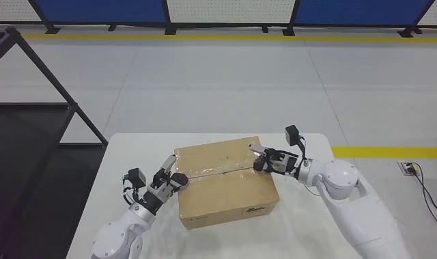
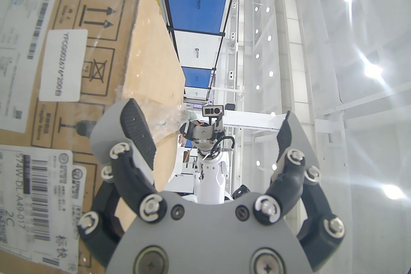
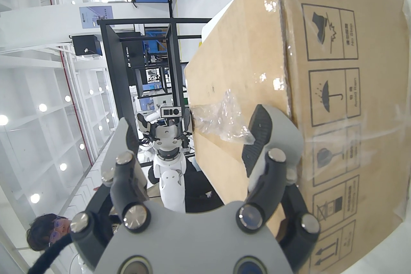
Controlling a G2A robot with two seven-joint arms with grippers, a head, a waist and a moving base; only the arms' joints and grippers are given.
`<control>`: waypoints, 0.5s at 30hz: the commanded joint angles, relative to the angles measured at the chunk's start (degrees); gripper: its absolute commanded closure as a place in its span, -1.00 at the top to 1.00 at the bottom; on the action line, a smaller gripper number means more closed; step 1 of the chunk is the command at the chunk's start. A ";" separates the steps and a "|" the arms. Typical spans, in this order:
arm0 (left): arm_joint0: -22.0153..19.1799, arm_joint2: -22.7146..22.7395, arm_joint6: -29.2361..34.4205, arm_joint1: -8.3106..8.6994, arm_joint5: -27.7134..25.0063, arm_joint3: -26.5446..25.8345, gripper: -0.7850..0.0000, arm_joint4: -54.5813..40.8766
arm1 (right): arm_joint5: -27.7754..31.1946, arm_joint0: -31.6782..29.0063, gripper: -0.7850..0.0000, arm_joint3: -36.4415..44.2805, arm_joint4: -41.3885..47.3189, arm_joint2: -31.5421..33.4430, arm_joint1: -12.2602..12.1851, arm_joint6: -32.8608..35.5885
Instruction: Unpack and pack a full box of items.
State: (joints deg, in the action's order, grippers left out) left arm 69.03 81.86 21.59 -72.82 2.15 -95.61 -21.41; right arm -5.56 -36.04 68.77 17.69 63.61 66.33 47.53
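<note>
The closed box [image 1: 225,180] sits on the counter [image 1: 300,225], its top seam taped. The left gripper [image 1: 171,173] and right gripper [image 1: 260,158] are both spread at its 2 ends. Best to pinch the crumpled tape [image 3: 224,122] firmly, then peel slowly along the seam.

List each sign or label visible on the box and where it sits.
Box end by the left gripper: arrow, crossed-stack and glass signs; white barcode labels.
Box end by the right gripper: boot, umbrella, glass, stack, arrow signs.
Fine print on labels: too small to read.
</note>
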 commanded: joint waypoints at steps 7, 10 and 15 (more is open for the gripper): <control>-0.14 -0.07 0.07 0.05 0.07 0.04 1.00 0.03 | -0.46 -0.52 -1.00 0.16 -0.90 0.78 -0.22 -0.26; -0.15 -0.12 0.03 0.06 0.07 0.03 1.00 0.02 | -0.46 -1.07 -1.00 0.65 -1.21 1.35 -0.41 -0.03; -0.12 -0.27 -0.06 0.08 0.09 -0.11 1.00 0.15 | -0.51 -2.53 -1.00 2.42 -2.12 2.24 -0.80 0.31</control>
State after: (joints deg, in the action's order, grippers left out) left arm 68.90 81.59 21.56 -72.74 2.24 -95.69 -21.31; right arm -6.02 -38.31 70.86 15.72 65.66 65.61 47.76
